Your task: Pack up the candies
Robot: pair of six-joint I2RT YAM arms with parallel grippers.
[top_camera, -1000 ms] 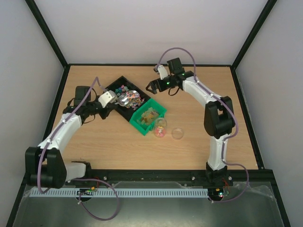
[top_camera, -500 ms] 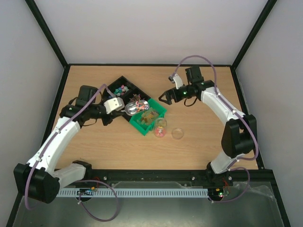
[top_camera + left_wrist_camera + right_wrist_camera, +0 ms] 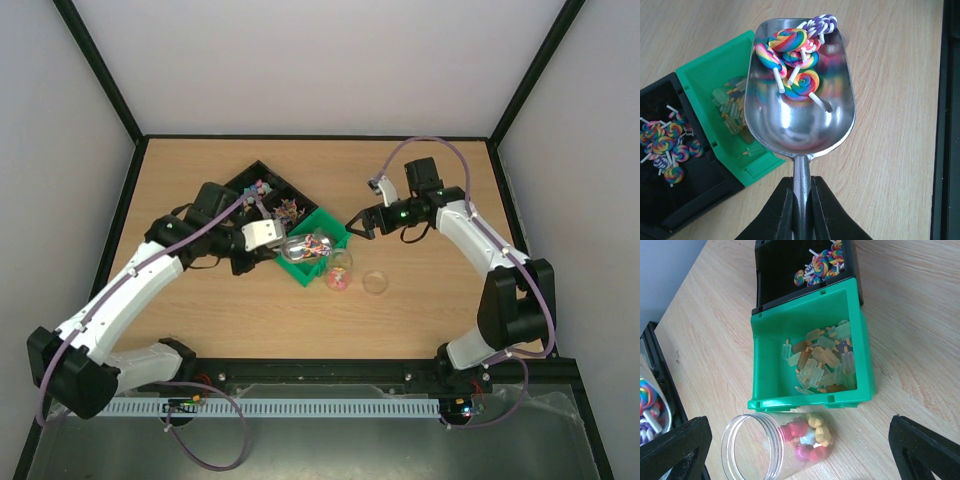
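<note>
I read one batch of candies (image 3: 792,55), rainbow swirl lollipops, lying in the bowl of the metal scoop (image 3: 800,120), which is raised over the edge of the green bin (image 3: 765,340). The left tool (image 3: 801,210) is clamped narrow on the scoop handle. More swirl candies lie in the black tray (image 3: 695,200), which touches the bin's far-left side. Pale popsicle-shaped ones lie in the bin. Pink and yellow ones sit in the clear jar (image 3: 765,450), which stands upright just near of the bin. A clear lid (image 3: 375,283) rests on the surface (image 3: 450,310) right of the jar. The right tool (image 3: 357,222) is spread wide and holds nothing, just right of the bin.
</note>
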